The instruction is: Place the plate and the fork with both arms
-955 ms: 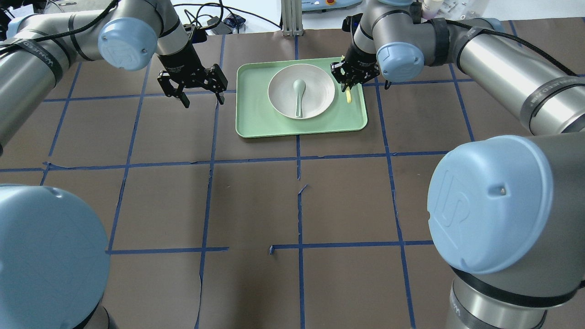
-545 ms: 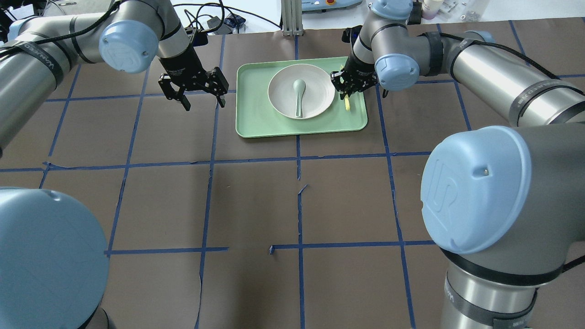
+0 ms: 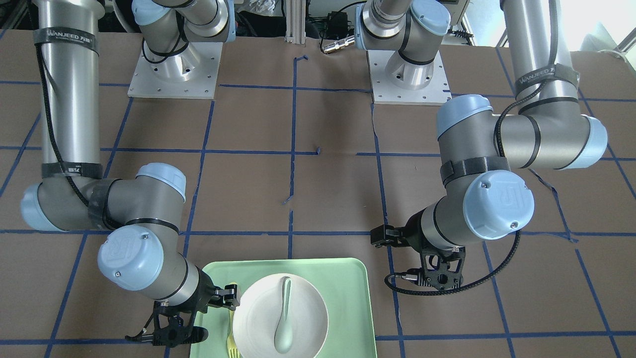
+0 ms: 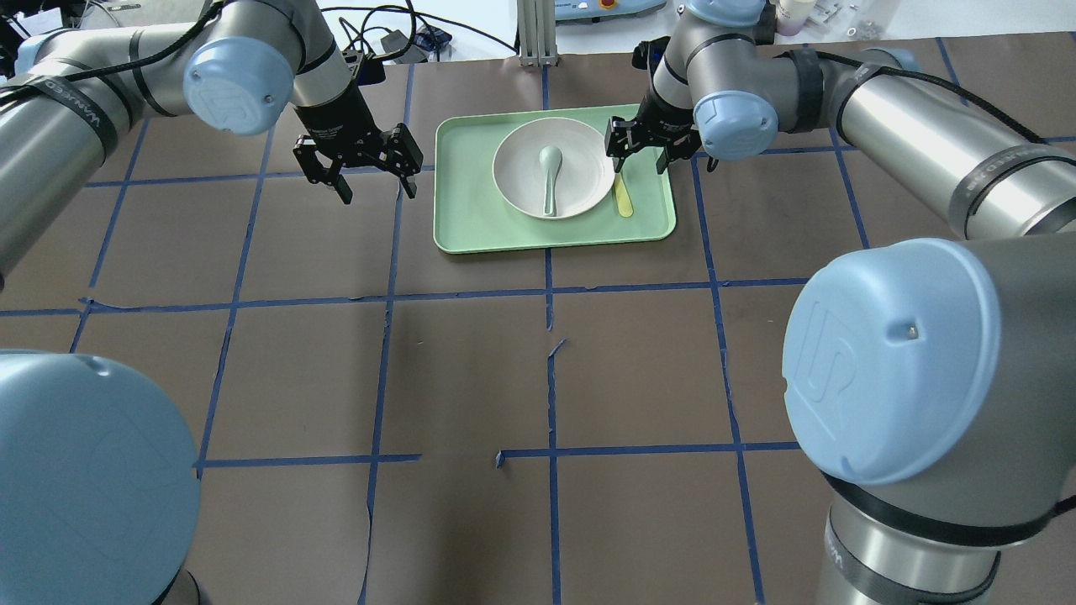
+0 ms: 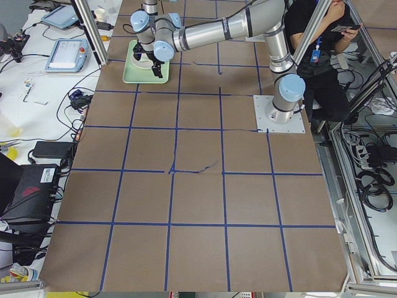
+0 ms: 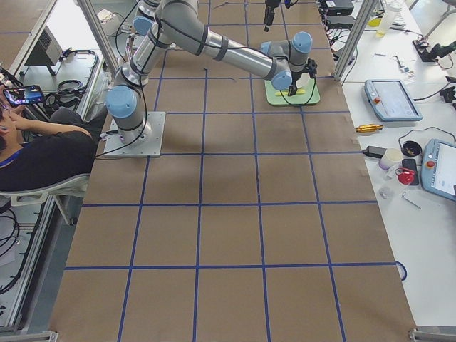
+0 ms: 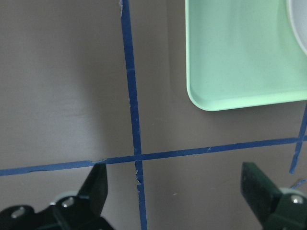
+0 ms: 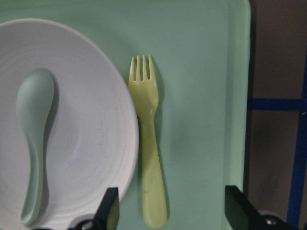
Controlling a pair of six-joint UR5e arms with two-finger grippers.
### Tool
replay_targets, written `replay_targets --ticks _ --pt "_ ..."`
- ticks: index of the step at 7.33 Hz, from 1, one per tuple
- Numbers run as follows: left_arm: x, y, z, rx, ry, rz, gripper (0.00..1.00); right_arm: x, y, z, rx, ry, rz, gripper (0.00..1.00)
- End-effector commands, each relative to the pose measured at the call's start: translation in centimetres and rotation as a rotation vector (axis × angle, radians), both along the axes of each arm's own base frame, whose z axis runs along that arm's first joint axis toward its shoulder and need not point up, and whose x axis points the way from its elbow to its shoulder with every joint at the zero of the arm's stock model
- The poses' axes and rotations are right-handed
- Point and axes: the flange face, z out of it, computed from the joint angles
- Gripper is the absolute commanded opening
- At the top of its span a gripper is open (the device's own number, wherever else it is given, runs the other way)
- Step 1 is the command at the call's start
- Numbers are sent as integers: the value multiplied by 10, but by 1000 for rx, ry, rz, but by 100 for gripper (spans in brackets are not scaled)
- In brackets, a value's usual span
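Pointing away from the robot (image 3: 407, 69), fork (image 8: 148, 143) lies beside the plate (image 8: 91, 134).

Little room — plate (image 8: 108, 143) just beside fork (image 8: 149, 143)

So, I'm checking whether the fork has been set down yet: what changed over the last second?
The right gripper opened and let go of the fork, which now lies flat on the tray just right of the plate in the overhead view. The left gripper stayed open beside the tray; plate and spoon did not move.
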Motion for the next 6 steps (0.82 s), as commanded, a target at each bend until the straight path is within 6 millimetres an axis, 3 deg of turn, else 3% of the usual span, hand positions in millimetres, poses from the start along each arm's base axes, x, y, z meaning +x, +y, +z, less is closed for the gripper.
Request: replay_targets --ticks 1,2,4,5,6 --pt "-3 14 28 8 -6 3 100 -14 29 58 63 135 4 100" --pt "-3 24 53 -8 -19 32 100 -16 46 90 76 147 3 100" --pt "5 39 88 -44 -26 90 100 -22 102 166 156 202 8 100" --pt "1 45 94 -48 -28 84 100 -18 124 192 165 207 9 100" --pt "5 54 100 -49 -91 72 100 -5 143 196 218 217 33 100"
